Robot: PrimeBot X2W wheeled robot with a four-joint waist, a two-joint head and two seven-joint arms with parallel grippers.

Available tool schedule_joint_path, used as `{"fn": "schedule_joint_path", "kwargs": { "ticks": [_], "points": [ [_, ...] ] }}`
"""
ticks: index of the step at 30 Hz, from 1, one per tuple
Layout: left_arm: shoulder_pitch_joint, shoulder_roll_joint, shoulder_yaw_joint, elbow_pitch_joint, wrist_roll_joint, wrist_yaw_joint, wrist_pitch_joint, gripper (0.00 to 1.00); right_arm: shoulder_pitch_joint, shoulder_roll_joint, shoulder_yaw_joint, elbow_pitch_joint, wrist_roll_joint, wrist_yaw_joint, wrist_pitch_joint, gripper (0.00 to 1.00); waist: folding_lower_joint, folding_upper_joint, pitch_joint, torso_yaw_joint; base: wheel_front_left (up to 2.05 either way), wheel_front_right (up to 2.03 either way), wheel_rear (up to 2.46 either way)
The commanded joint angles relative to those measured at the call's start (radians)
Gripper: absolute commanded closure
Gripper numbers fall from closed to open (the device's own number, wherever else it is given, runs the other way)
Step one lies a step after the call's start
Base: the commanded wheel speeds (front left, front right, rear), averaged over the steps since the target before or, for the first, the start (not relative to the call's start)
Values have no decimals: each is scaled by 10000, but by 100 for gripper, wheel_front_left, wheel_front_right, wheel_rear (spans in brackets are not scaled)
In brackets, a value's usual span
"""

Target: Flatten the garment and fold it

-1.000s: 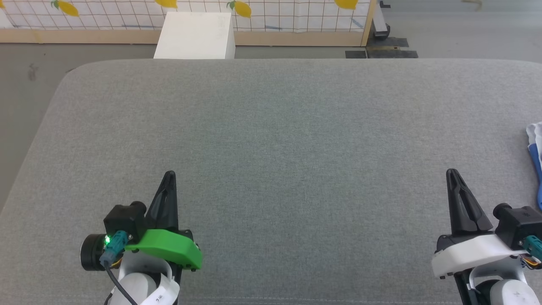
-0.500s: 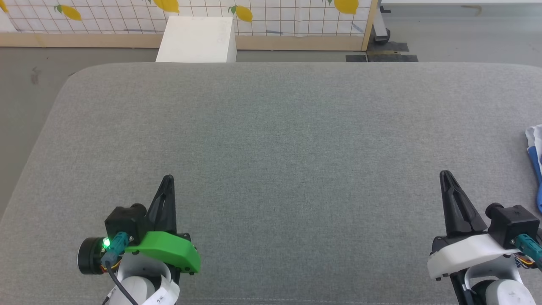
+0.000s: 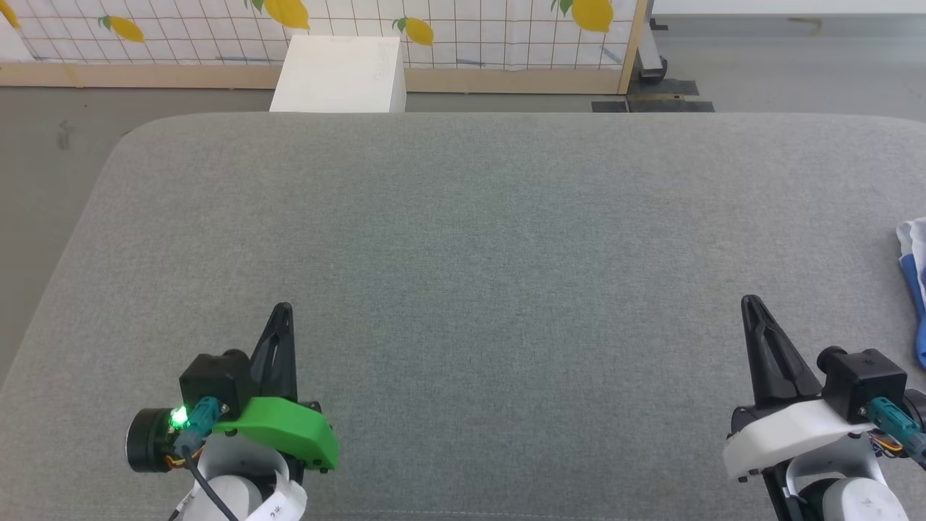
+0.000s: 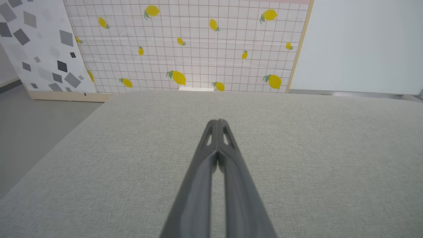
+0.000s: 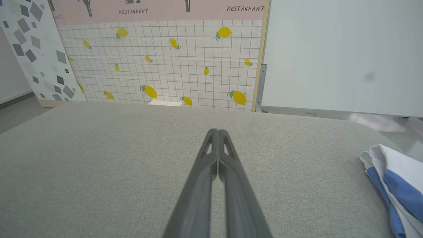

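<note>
The white and bright blue garment (image 3: 914, 282) lies bunched at the far right edge of the grey cushion (image 3: 470, 239), mostly cut off by the frame; the right wrist view shows its folds (image 5: 396, 185) at the lower right. My right gripper (image 3: 749, 302) hovers high over the cushion to the left of the garment, apart from it, shut with nothing in it (image 5: 216, 132). My left gripper (image 3: 283, 310) stays at the lower left, also shut and empty (image 4: 218, 123).
A white box (image 3: 338, 65) stands on the floor beyond the cushion's far edge. Behind it runs a lemon-patterned grid panel (image 3: 448, 29) in a wooden frame. Grey floor (image 3: 51, 145) borders the cushion on the left.
The head view has tilted a little, sliding the whole scene downward in the picture. Both grippers remain shut and hang in the air high above the cushion.
</note>
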Motion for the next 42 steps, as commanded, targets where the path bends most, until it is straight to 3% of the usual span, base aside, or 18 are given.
{"fn": "schedule_joint_path", "kwargs": {
  "ticks": [1, 42],
  "points": [
    [202, -24, 50, -72, 98, 43, 68, 100, 59, 19, 54, 39, -98, -11, 31, 100, 0, 0, -13, 4, 0, 0, 0],
    [667, -37, 316, -601, 985, 239, 897, 100, 88, 29, 499, 108, -567, -17, 573, 100, 0, 0, -356, 78, 0, 0, 0]
  ]
}}
